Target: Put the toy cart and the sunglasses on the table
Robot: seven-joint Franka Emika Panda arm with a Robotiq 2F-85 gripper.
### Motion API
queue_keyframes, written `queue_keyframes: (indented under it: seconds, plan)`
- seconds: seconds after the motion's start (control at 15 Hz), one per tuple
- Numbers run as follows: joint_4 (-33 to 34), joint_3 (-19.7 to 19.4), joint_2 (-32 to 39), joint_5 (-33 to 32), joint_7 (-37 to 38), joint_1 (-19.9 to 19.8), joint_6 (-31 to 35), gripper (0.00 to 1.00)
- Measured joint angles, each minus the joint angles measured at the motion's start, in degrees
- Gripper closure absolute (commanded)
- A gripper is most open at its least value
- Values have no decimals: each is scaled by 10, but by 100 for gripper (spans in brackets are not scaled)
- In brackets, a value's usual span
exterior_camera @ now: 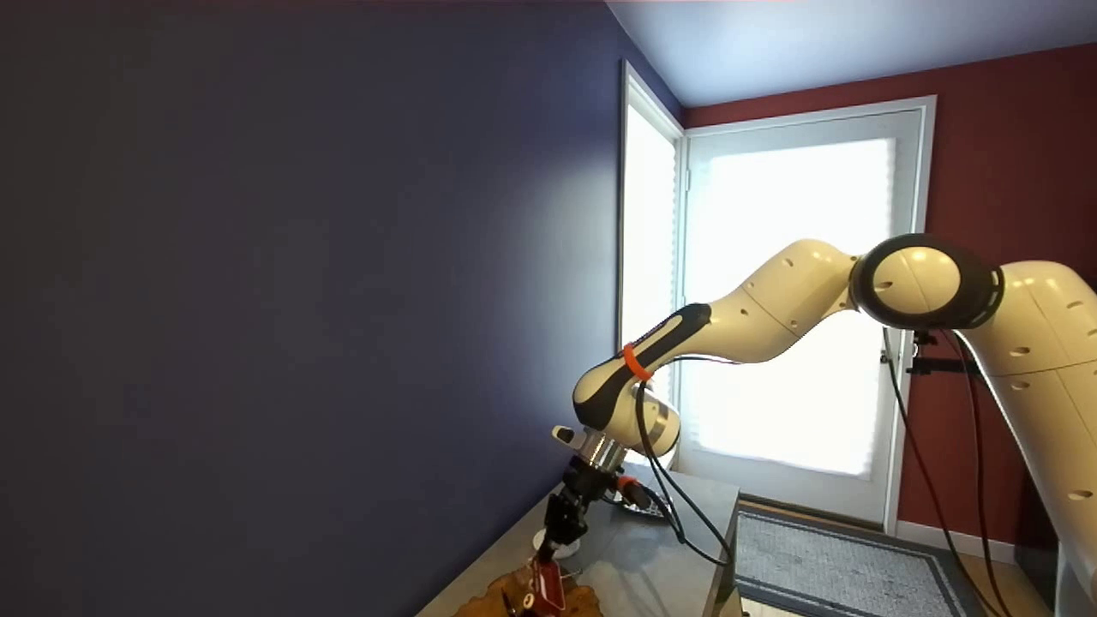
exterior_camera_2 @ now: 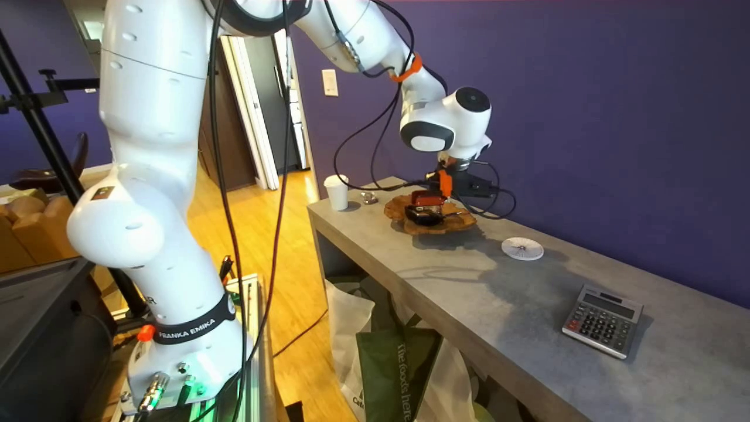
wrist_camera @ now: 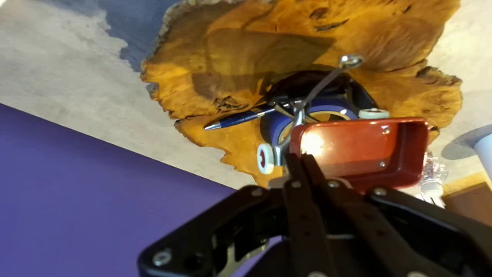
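The toy cart is a red metal tray with pale wheels and a thin metal handle; it shows in the wrist view (wrist_camera: pixel 365 150) and in both exterior views (exterior_camera: pixel 548 591) (exterior_camera_2: pixel 428 198). My gripper (wrist_camera: pixel 301 156) has its fingers nearly together on the cart's end wall, by the handle mount. The cart is over the brown wooden slab (wrist_camera: pixel 384 42); I cannot tell whether it touches what lies below. The dark sunglasses (wrist_camera: pixel 307 84) lie on the slab, partly behind the handle; they also show in an exterior view (exterior_camera_2: pixel 423 215). The table (exterior_camera_2: pixel 433 287) bears the slab.
A blue pen (wrist_camera: pixel 242 117) and a blue tape roll (wrist_camera: pixel 278 123) lie on the slab, the roll partly under the cart. On the table are a white cup (exterior_camera_2: pixel 337 193), a small clear object (exterior_camera_2: pixel 369 197), a white disc (exterior_camera_2: pixel 522 248) and a calculator (exterior_camera_2: pixel 603 321). A purple wall (exterior_camera_2: pixel 586 117) runs behind.
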Motion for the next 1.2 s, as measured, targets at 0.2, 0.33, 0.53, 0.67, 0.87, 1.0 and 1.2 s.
queue_keyframes:
  seconds: [0.2,0.33,0.53,0.67,0.87,1.0,1.2]
  plan:
    - [-16,-27,-37,-82,85,14,0,99]
    - [-30,-50,-58,-165,166,23,-8,99]
    - [-43,-76,-81,-286,283,24,-58,99]
    - [-43,-86,-88,-332,325,20,-107,99]
    - [-39,-92,-94,-364,349,7,-176,99]
    - [-38,-94,-93,-371,356,0,-200,99]
    - [-38,-97,-86,-371,361,-10,-206,99]
